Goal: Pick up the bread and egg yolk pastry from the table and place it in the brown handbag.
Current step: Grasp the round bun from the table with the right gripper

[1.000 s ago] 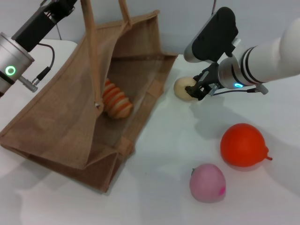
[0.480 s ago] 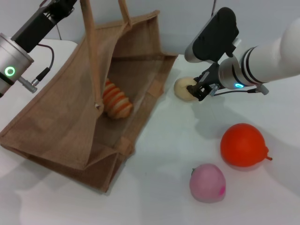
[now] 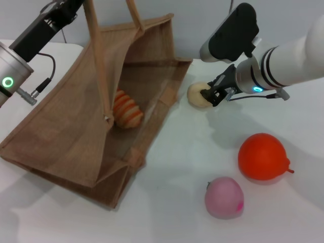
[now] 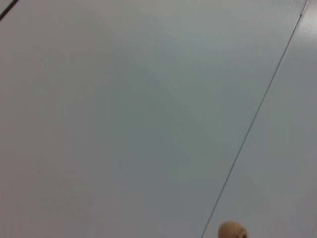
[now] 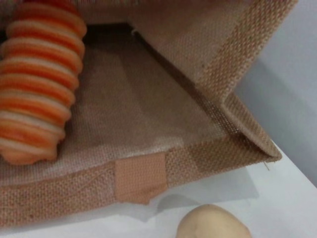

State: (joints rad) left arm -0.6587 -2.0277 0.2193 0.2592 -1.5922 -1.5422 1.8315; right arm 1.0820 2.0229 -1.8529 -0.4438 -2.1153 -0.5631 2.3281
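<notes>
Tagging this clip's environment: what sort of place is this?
Probably a lab test bench, not a home: a bare white table, a plain wall, and only props laid out: a jute bag, toy-like bread, balls, a pastry.

Orange ball (image 3: 263, 157): smooth, round, with a small pointed nub on one side; rests on the white desk (image 3: 177, 202), toward the right.
Pink ball (image 3: 224, 198): matte, peach-like, paler; sits on the desk just beside the orange ball, nearer the front edge, apart from it.
</notes>
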